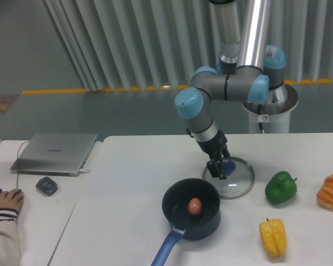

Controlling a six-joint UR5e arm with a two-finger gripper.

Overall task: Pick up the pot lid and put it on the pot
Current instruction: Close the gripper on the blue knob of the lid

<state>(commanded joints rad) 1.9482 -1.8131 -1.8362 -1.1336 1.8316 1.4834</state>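
The gripper point(221, 165) points down and to the right over the pot lid, its two dark fingertips apart and the blue knob point(229, 167) beside and partly behind them. Contact with the knob cannot be made out. Flat on the table lies the round, clear lid point(236, 189) with its metal rim. Just in front and to the left is the black pot point(203, 229), uncovered, with a brown egg-like item point(195, 206) inside and a blue handle point(167, 247) reaching toward the front edge.
A green pepper point(281, 187) sits right of the lid, with a yellow item point(273, 238) nearer the front and an orange one point(331, 192) farther right. At left are a closed laptop point(54, 154), a dark mouse point(46, 186) and a person's hand point(9, 200).
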